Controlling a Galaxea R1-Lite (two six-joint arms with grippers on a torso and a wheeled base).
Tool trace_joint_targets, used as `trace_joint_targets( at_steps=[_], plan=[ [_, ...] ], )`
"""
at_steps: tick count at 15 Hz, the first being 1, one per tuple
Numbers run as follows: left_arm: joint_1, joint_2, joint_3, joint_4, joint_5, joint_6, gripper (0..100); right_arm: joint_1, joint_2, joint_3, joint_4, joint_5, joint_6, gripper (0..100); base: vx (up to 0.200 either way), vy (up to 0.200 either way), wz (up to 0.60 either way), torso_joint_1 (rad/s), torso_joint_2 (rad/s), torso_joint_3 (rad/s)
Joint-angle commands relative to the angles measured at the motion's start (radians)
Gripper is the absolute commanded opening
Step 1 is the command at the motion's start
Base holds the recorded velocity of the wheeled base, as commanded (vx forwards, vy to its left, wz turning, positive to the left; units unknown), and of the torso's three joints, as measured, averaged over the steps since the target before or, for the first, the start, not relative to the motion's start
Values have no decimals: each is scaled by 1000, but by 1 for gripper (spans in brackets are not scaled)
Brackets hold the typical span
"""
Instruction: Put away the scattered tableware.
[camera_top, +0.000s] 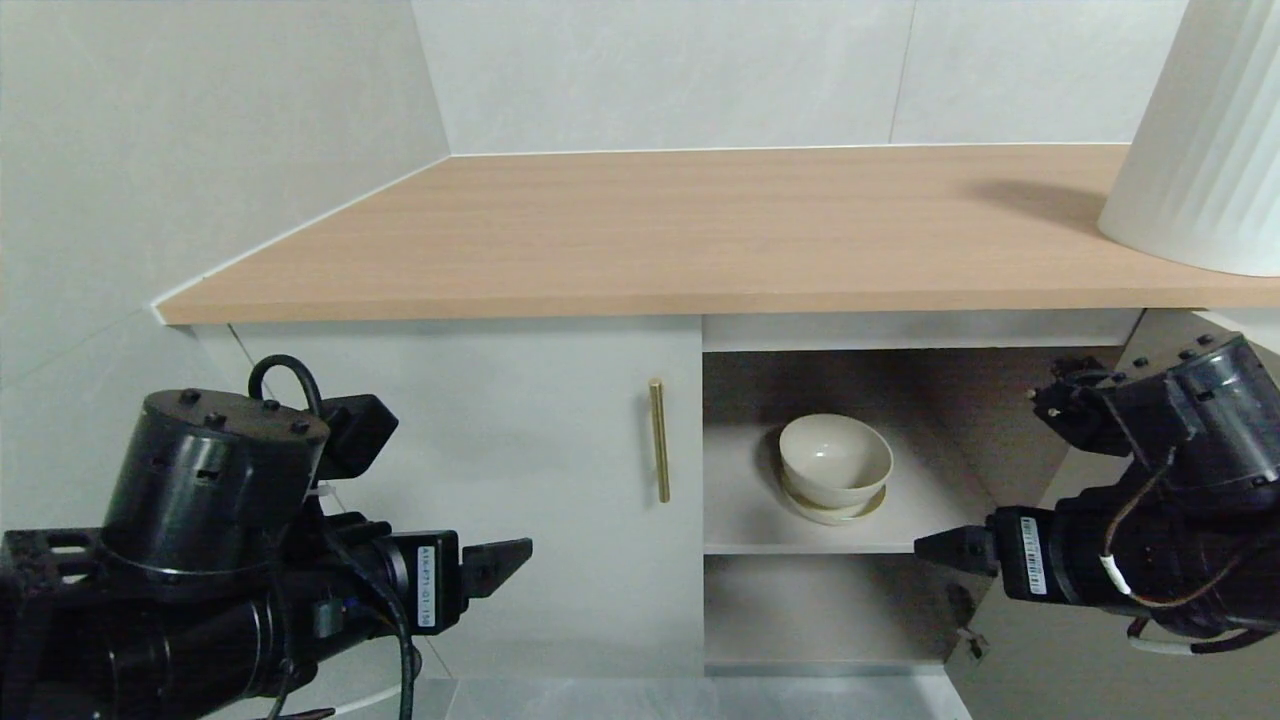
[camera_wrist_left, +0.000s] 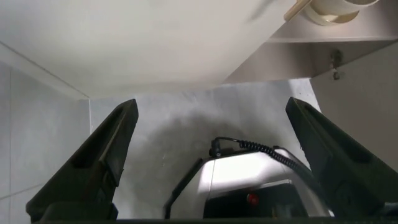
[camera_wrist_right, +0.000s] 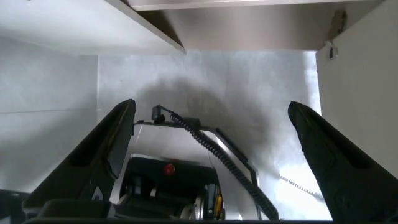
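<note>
Bowl (camera_top: 835, 460) on plate (camera_top: 833, 507), mid-shelf (camera_top: 740, 505) | left gripper (camera_wrist_left: 211, 109) low before shut door (camera_top: 480, 450), jaws wide apart, empty | right gripper (camera_wrist_right: 211, 109) near shelf's front right corner, jaws wide apart, empty | step: stowing looks done | next: probably push open door (camera_top: 1040, 670) shut.

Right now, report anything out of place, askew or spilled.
Nothing stands out. The cream bowl sits upright on its saucer on the cabinet shelf, with nothing spilled or broken. The right cabinet door stands open; the left cabinet door is shut.
</note>
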Motion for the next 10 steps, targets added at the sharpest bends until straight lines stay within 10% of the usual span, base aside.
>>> trace_joint_targets(
  at_steps=[1,10],
  plan=[
    [-7,29,-16,-2,2,0,100,13,-48,13,-1,-1,-1,100,-200,0,0,7,7,2],
    [-10,63,-16,-2,3,-2,100,14,-22,19,-1,-1,-2,100,-200,0,0,3,3,3]
  ],
)
